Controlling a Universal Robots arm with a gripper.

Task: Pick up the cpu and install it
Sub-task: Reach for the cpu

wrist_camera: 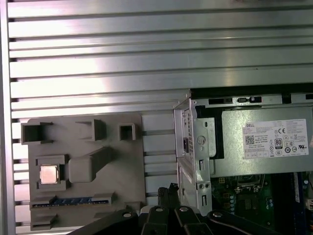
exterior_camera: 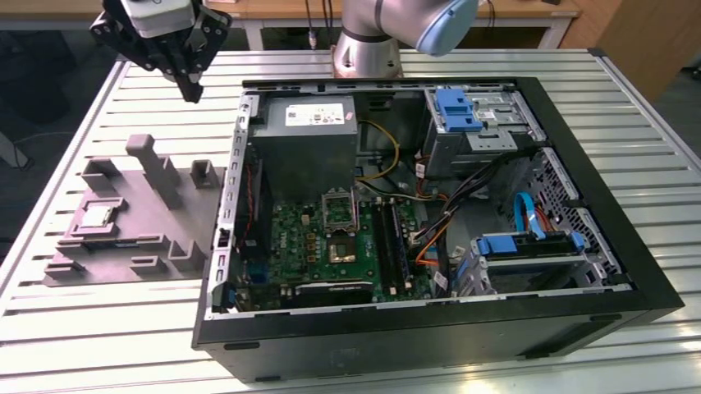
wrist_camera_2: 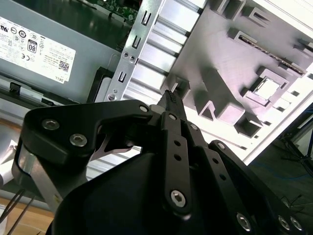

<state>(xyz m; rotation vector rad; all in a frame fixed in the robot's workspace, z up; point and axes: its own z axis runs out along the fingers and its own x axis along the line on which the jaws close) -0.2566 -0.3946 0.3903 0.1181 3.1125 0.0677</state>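
pincer (exterior_camera: 193, 89): you had its fingers pressed together, holding nothing, above the desk (exterior_camera: 131, 328)
cpu (exterior_camera: 97, 216): sat in the tray (exterior_camera: 148, 230), well apart from it

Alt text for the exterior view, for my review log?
The end effector hangs above the slatted table at the exterior view's upper left, holding nothing. The cpu lies in a grey tray beside an open computer case.

one white printed label (wrist_camera: 276, 139) stands on the grey power-supply box (wrist_camera: 230, 166), inside the open computer case (exterior_camera: 438, 328). in both wrist views it bears rows of small dark print, round certification marks and a square code patch. in the exterior view the same label is a white patch, its print unreadable.
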